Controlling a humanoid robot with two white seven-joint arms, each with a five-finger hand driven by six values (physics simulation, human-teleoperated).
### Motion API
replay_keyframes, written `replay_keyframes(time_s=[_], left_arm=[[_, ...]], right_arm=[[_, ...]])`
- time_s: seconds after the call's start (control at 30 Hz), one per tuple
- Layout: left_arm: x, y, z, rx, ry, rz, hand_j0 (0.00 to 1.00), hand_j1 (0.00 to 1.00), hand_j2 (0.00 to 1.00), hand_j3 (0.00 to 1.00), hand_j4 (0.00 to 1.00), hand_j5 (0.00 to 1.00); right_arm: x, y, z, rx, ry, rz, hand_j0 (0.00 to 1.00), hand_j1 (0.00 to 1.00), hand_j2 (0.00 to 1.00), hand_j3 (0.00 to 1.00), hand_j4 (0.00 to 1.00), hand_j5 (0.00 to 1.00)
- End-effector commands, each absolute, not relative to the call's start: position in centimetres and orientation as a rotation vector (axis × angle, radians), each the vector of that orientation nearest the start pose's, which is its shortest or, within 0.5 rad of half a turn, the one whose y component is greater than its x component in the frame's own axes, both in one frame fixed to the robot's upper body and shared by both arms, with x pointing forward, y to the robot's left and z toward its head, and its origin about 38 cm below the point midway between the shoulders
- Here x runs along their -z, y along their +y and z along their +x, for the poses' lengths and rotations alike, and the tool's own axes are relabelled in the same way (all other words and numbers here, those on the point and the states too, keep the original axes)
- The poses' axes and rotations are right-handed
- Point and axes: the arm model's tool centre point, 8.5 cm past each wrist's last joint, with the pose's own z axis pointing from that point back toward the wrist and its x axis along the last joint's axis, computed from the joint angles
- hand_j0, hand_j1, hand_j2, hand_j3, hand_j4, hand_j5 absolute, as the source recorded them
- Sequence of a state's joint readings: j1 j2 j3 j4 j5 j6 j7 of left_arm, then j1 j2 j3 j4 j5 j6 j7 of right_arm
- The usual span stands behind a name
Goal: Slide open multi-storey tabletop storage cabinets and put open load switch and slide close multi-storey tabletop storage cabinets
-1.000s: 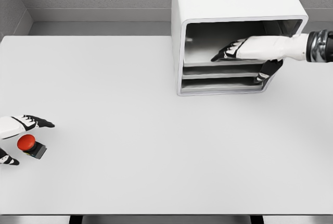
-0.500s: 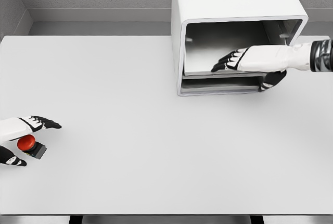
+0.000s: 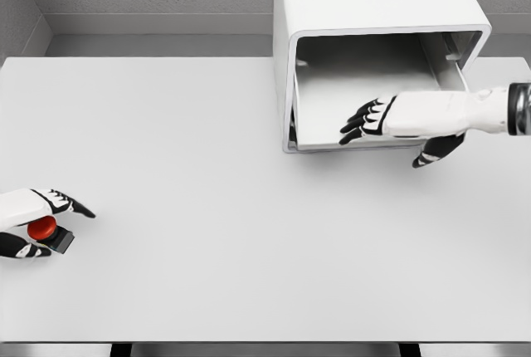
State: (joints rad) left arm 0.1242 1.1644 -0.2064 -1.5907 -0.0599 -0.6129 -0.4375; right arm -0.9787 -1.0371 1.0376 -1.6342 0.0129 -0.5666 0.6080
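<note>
Head view: your cabinet (image 3: 365,8) sits at the table's (image 3: 207,124) far edge, right of centre, w/ its open front toward you. The drawer (image 3: 365,95) is pulled out; its long axis runs left-right. Your right hand (image 3: 390,120) grips the drawer's front lip, fingers over the top, thumb below. The load switch (image 3: 46,231), red button up, lies at the table's left edge. Your left hand (image 3: 29,220) closes round it, not lifted.
</note>
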Motion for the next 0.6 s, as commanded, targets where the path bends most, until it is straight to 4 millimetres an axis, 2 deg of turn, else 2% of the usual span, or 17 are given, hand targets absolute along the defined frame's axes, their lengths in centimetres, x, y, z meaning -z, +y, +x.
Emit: replay_keyframes(time_s=[0.0, 0.13, 0.2, 0.3, 0.47, 0.57], left_arm=[[-16.1, 43.2, 29.9, 1.738, -1.233, 0.154, 0.63, 0.63, 0.63, 0.63, 0.63, 0.63], [-15.7, 44.0, 29.9, 1.732, -1.206, 0.17, 0.59, 0.59, 0.59, 0.59, 0.59, 0.59], [-15.3, 44.0, 29.8, 1.737, -1.192, 0.162, 0.47, 0.47, 0.47, 0.47, 0.47, 0.47], [-15.2, 44.0, 29.7, 1.739, -1.189, 0.16, 0.38, 0.38, 0.38, 0.38, 0.38, 0.38], [-15.4, 43.9, 29.7, 1.738, -1.194, 0.157, 0.3, 0.3, 0.3, 0.3, 0.3, 0.3], [-16.4, 42.8, 29.9, 1.764, -1.233, 0.152, 0.3, 0.3, 0.3, 0.3, 0.3, 0.3]], right_arm=[[-26.9, -27.9, 39.4, -2.322, -1.36, -0.109, 1.0, 1.0, 1.0, 1.0, 1.0, 1.0], [-27.4, -29.0, 39.0, -2.311, -1.346, -0.124, 1.0, 1.0, 1.0, 1.0, 1.0, 1.0], [-27.4, -28.9, 39.0, -2.314, -1.349, -0.122, 1.0, 1.0, 1.0, 1.0, 1.0, 1.0], [-27.6, -29.0, 38.9, -2.314, -1.349, -0.126, 1.0, 1.0, 1.0, 1.0, 1.0, 1.0], [-28.2, -29.3, 38.7, -2.285, -1.371, -0.111, 1.0, 1.0, 1.0, 1.0, 1.0, 1.0], [-28.1, -29.3, 38.7, -2.285, -1.371, -0.106, 1.0, 1.0, 1.0, 1.0, 1.0, 1.0]])
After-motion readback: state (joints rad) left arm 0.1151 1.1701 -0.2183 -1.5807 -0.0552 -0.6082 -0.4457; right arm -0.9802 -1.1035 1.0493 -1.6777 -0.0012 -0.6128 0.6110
